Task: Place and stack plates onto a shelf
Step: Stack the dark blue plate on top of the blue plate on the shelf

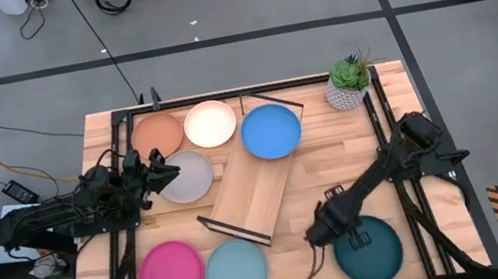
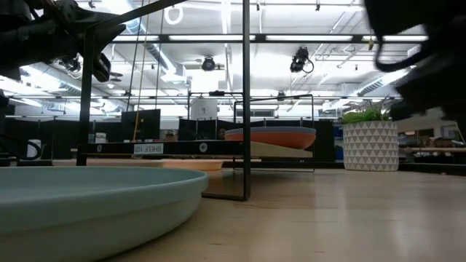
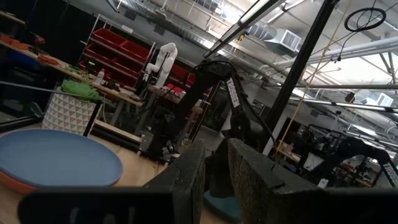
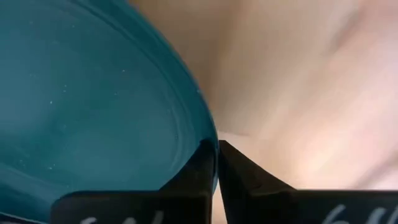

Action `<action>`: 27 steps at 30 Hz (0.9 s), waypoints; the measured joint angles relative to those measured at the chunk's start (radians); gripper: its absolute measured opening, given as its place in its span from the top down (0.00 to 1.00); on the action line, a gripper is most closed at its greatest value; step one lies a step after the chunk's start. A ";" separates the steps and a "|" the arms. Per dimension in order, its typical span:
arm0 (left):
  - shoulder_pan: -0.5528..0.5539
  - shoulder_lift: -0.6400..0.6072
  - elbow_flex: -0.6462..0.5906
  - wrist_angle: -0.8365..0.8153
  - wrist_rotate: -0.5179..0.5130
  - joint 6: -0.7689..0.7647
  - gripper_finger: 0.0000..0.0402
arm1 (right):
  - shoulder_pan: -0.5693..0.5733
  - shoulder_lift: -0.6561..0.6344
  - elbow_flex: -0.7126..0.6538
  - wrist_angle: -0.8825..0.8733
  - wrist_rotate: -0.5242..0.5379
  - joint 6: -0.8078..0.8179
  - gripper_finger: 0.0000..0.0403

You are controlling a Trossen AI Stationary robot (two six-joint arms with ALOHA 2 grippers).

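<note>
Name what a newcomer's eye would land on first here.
First, the right gripper at the near-right of the table, its fingers pinching the rim of the dark teal plate. Then the shelf lying askew mid-table, the blue plate on its far end. The left gripper hovers by the grey plate.

You look straight down from high, level from the tabletop, right wrist close over the dark teal plate (image 4: 93, 106) at its jaws, also seen from above (image 1: 369, 249).
</note>
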 joint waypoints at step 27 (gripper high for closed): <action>0.000 0.000 0.000 0.000 0.000 0.000 0.81 | -0.729 -0.056 0.688 -0.234 0.253 -0.898 0.97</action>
